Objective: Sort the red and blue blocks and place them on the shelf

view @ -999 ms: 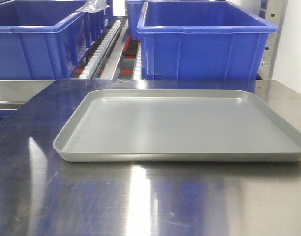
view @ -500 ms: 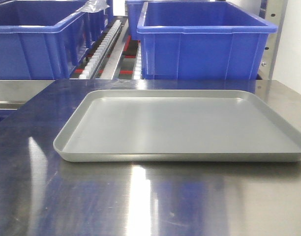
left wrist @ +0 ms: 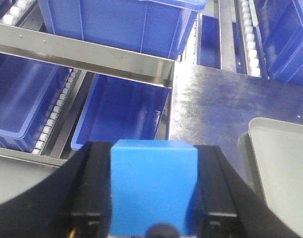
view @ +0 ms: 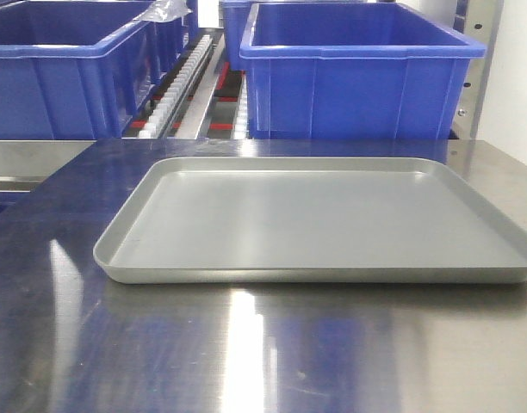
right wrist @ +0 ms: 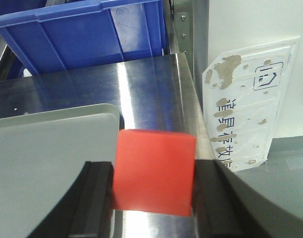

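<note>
Your left claw (left wrist: 154, 191) grips the blue block (left wrist: 154, 173); your right claw (right wrist: 154, 193) grips the red block (right wrist: 154, 166) just beside the grey tray (right wrist: 42, 163)

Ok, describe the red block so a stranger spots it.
Find the steel table, then the grey tray on it. Beside the tray's rounded corner, the right claw clamps the red block. Only colour separates it from the blue block in the left claw.
</note>
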Motion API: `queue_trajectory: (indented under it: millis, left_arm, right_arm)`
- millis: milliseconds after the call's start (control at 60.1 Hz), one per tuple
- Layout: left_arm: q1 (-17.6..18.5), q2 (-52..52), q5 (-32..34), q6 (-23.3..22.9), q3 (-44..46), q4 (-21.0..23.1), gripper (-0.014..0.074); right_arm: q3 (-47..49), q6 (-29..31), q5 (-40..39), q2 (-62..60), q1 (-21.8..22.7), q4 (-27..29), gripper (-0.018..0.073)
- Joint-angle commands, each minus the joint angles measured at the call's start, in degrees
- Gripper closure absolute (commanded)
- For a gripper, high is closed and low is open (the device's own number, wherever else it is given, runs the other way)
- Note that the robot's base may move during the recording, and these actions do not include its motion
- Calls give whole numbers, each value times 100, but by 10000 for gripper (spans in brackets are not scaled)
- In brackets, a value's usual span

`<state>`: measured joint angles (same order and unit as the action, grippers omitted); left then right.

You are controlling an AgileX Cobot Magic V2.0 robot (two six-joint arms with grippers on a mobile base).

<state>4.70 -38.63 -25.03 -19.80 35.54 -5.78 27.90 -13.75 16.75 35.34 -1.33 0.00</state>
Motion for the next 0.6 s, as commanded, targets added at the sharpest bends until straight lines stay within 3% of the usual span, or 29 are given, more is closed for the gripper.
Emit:
queue_trajectory:
  millis: [0,583]
  left_arm:
    - [-7,-6,477,-51,181,-27,470]
    - [-7,-6,477,-51,181,-27,470]
  right_arm:
    - [170,21,-475,-29,26,-91,495]
    - [170,21,-475,-29,26,-91,495]
